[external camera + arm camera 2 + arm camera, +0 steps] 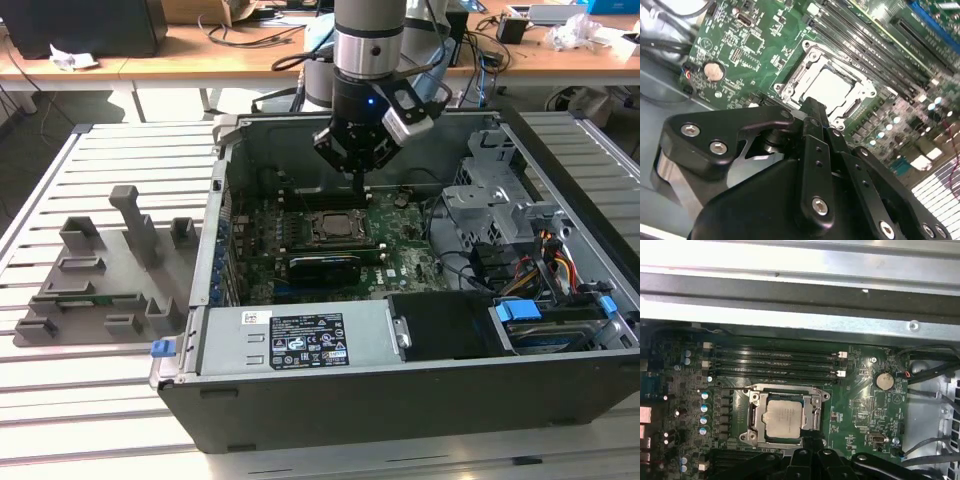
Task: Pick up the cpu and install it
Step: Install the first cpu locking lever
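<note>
The cpu, a silvery-grey square chip, lies flat in the metal-framed socket on the green motherboard. It also shows in the second wrist view as the pale cpu, and in the exterior view as the cpu inside the open computer case. My gripper hangs just above the board, slightly behind the socket. In the second wrist view the gripper has its black fingers pressed together with nothing between them, its tip beside the socket frame. The gripper sits at the socket's edge.
A long black card lies in front of the socket. Memory slots run beside it, and a coin battery sits nearby. The drive cage and cables crowd the exterior view's right. A grey fixture tray stands outside the case.
</note>
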Controlling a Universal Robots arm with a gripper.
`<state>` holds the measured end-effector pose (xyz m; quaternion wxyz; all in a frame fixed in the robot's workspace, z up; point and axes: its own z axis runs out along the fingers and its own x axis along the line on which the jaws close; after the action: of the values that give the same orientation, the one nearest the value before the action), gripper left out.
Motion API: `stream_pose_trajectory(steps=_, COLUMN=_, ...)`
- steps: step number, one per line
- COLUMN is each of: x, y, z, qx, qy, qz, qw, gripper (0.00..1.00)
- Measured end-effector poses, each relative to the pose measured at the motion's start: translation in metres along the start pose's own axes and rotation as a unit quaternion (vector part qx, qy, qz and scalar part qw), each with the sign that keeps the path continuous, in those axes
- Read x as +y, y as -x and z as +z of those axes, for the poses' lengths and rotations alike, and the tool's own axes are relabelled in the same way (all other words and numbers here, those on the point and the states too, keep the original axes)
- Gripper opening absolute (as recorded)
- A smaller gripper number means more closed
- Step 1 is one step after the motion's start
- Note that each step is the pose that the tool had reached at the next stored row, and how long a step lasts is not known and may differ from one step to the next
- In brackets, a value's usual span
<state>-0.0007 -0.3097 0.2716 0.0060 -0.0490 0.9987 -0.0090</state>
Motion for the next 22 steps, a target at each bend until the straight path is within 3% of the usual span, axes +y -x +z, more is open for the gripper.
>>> stream_pose_trajectory(steps=1, x=0.0, y=0.0, z=0.0001, qx=-0.0003, qy=0.0002, qz=-0.017, qw=0.9999, gripper=0.11)
stream_pose_trajectory(steps=9, x=0.0001, y=0.0, z=-0.0001, qx=-0.0005, qy=0.0002, qz=-0.023, qw=0.9997, gripper=0.11)
stream_pose_trajectory(steps=12, x=-0.0001, y=0.0, z=-0.005, qx=-0.0004, qy=0.0002, qz=-0.023, qw=0.9997, gripper=0.11)
stream_pose_trajectory(steps=16, x=-0.0003, y=0.0002, z=-0.017, qx=-0.0005, qy=0.0005, qz=-0.023, qw=0.9997, gripper=0.11)
stream_pose_trajectory(steps=22, x=-0.0013, y=-0.0009, z=-0.0175, qx=-0.0004, qy=0.0003, qz=-0.023, qw=0.9997, gripper=0.11)
